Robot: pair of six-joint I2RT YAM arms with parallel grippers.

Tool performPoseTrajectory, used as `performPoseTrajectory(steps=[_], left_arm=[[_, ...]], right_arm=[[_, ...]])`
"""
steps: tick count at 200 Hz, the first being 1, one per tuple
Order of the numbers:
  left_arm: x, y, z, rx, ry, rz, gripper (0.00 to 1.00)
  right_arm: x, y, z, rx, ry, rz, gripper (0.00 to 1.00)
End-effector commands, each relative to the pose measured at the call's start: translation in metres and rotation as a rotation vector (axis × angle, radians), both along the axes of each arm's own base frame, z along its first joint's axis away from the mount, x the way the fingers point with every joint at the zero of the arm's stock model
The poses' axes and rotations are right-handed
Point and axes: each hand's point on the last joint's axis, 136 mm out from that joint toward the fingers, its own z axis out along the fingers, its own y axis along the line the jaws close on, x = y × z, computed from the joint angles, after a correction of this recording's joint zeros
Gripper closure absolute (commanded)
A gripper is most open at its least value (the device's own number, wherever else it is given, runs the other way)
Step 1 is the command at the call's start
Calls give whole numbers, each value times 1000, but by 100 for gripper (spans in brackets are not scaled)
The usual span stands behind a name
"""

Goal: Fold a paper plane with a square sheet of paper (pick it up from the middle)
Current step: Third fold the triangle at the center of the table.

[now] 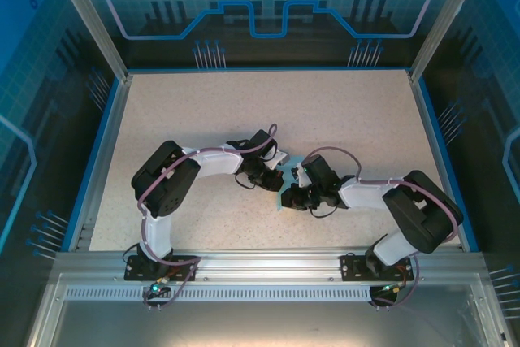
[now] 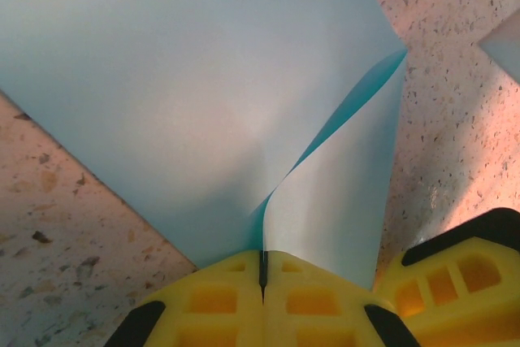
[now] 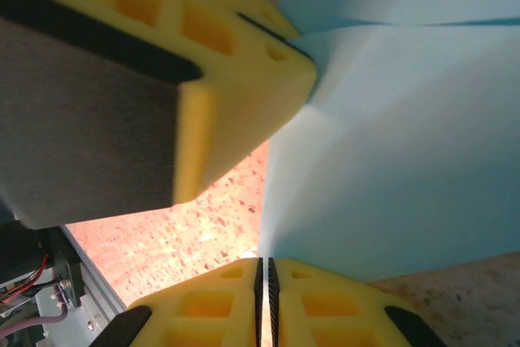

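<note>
Seen from above, the light falls bright and even on the speckled table, my dark arms casting only soft, short shadows, while the blue walls around are dimmer. At my left wrist the sheet of paper glows pale with a washed-out patch in its middle and deepens to teal inside its curl, my left fingers a touch soft at the bottom edge. At my right wrist a warm orange cast tints the tabletop beside my right fingers, and one left finger looms close and blurred.
</note>
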Motion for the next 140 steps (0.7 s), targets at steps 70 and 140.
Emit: performPoseTrajectory(steps=[70,140], left_arm=[[2,5,-7,37,6,-1,94],[1,7,-8,46,3,-2,94]], right_arm=[[-11,5,-22,-72,30,23,87],[-12,13,4,-46,-10,50,86]])
